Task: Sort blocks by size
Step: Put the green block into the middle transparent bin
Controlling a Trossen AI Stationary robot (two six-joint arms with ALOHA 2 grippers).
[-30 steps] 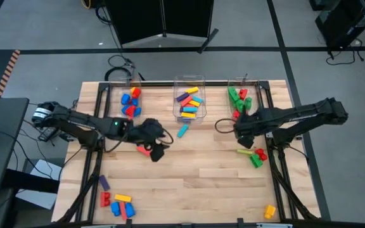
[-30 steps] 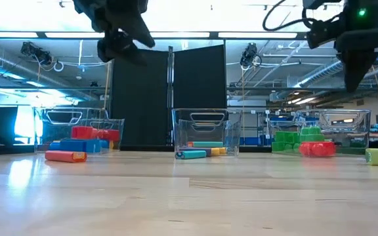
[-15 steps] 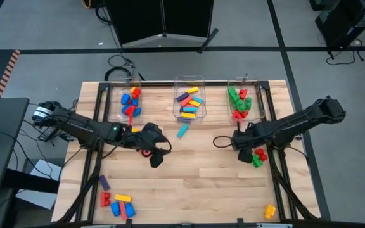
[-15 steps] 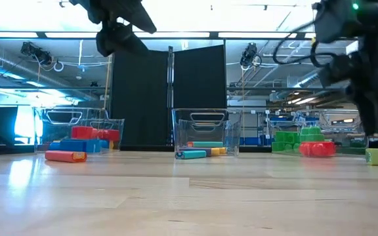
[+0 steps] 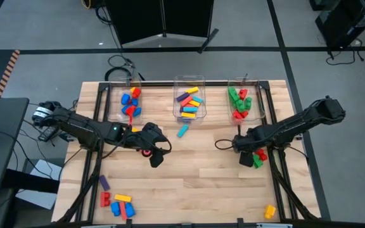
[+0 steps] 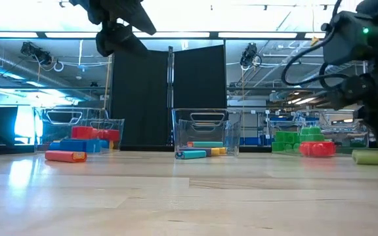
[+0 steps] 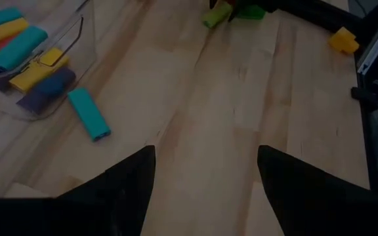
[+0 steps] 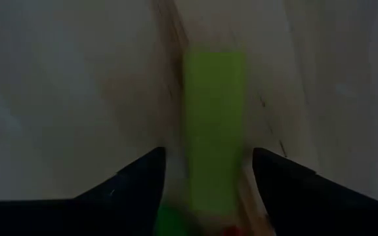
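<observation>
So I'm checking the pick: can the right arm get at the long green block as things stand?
Probably yes. The right end effector is low over the long green block, its fingers open to either side, with bare wood around the block's far end.

Long green block (image 8: 214, 124) blurred in right wrist view, near end cut off
</observation>
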